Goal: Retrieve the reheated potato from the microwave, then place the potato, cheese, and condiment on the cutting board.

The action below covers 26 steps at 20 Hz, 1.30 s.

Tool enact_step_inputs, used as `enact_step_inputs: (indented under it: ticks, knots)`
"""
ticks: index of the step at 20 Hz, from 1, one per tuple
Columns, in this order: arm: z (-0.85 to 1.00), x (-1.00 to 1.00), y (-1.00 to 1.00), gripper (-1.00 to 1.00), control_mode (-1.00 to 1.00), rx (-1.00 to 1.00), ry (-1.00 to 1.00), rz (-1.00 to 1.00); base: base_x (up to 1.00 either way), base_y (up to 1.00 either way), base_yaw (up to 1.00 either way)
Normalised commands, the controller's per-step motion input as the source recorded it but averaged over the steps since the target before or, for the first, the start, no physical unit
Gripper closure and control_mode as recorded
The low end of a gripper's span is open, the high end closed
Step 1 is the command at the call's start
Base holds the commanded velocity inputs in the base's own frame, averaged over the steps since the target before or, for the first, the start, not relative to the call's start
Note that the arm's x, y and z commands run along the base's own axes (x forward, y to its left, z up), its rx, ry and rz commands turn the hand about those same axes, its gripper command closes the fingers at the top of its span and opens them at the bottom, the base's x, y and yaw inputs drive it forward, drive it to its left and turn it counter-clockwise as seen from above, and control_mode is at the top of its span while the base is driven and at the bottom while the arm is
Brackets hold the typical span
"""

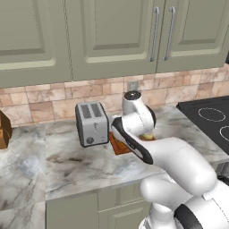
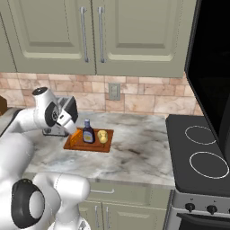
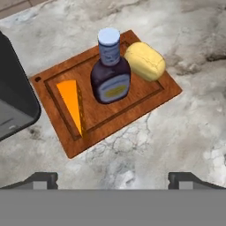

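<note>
Basically done: potato [image 3: 145,60], cheese [image 3: 71,104], condiment [image 3: 110,73] all on cutting board [image 3: 145,95]. Gripper [image 3: 113,180] above, jaws wide open, empty. Risk: low retreat tips the bottle.

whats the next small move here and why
Probably just lift the pincer up and away. The potato, cheese and condiment all sit on the board, and the pincer hangs open above with nothing in it, so little seems left to place.
</note>
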Motion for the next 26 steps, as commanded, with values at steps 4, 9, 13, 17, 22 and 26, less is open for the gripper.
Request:
enact_step_inputs:
  ticks: [4, 9, 13, 17, 22, 26]
  knots:
    - [0.03, -0.54, -0.22, -1.0, -1.0, 0.0, 0.0, 0.03, 0.0, 0.0, 0.0]
    - [0.07, -0.5, -0.25, -1.0, -1.0, 0.03, 0.0, 0.03, 0.0, 0.0, 0.0]
    - [0.11, -0.46, -0.28, -1.0, -1.0, 0.06, 0.0, 0.04, 0.0, 0.0, 0.0]
    - [0.21, -0.41, -0.16, -1.0, -1.0, 0.01, 0.0, 0.02, 0.0, 0.0, 0.0]
    - [0.07, -0.37, -0.13, -1.0, -1.0, 0.0, -0.04, 0.11, 0.0, 0.0, 0.0]
    - [0.01, -0.24, -0.27, -1.0, -1.0, 0.0, -0.09, 0.29, 0.0, 0.0, 0.0]
